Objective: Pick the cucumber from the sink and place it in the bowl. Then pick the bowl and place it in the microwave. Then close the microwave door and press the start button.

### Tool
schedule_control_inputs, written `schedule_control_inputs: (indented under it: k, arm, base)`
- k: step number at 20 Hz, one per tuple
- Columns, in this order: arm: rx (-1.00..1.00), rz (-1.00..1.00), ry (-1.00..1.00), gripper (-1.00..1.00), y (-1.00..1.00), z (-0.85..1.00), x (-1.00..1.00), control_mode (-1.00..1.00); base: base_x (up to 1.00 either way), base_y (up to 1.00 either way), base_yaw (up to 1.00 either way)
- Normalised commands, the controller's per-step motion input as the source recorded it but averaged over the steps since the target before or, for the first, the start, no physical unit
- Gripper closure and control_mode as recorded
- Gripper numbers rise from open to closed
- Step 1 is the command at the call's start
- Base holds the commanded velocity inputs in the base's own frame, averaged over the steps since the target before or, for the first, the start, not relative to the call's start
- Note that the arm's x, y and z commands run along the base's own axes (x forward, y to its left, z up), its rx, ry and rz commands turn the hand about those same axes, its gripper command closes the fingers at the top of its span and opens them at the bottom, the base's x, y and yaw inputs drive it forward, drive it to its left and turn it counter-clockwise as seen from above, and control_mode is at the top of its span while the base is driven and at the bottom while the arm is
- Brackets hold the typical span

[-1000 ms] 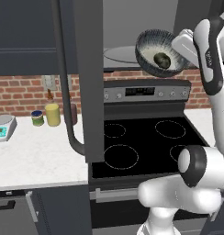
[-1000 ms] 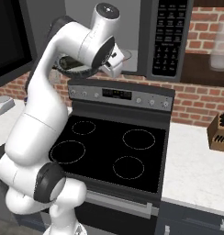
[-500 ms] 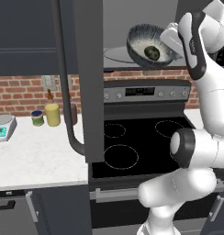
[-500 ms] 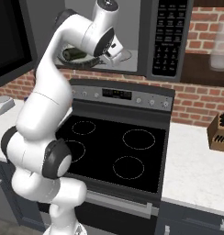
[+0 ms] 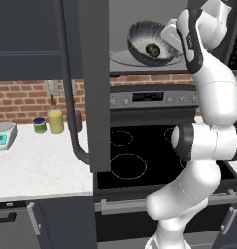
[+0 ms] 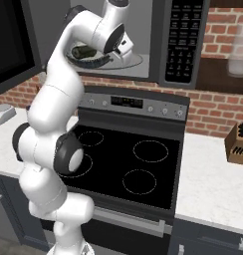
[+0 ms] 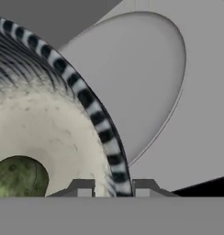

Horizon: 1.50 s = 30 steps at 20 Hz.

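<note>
My gripper is shut on the rim of the bowl, which is tilted and held up inside the open microwave, just above its glass turntable. The cucumber lies in the bowl's cream inside. In the hand view the streaked bowl rim runs between my gripper's tips, with the cucumber at lower left and the turntable behind. The microwave door stands swung open to the left with its curved handle. The keypad is right of the cavity. The sink is out of view.
The black stove top lies under the microwave. On the left counter stand a yellow bottle, a small jar and a scale. A knife block sits on the right counter.
The arm has lifted the bowl with the cucumber higher and carried it left and forward, from in front of the microwave into its cavity over the turntable.
</note>
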Motion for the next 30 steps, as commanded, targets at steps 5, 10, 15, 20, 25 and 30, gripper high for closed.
schedule_control_inputs:
  k: [5,10,15,20,25,30]
  arm:
    - [0.00,-0.03,0.00,1.00,0.00,0.01,0.50,-1.00]
    - [0.00,-0.03,0.00,1.00,0.00,0.00,0.46,-1.00]
    - [0.00,-0.03,0.00,1.00,0.00,0.00,0.39,-1.00]
    - [0.00,-0.03,0.00,-1.00,0.00,-0.02,0.12,-1.00]
    - [0.00,-0.03,-0.03,-1.00,0.00,0.00,-0.22,-1.00]
    - [0.00,0.00,-0.09,-1.00,0.00,0.00,-0.40,-1.00]
  base:
    - [0.00,0.00,0.00]
    - [0.00,0.00,0.00]
    - [0.00,0.00,0.00]
    - [0.00,0.00,0.00]
    - [0.00,0.00,0.00]
    - [0.00,0.00,0.00]
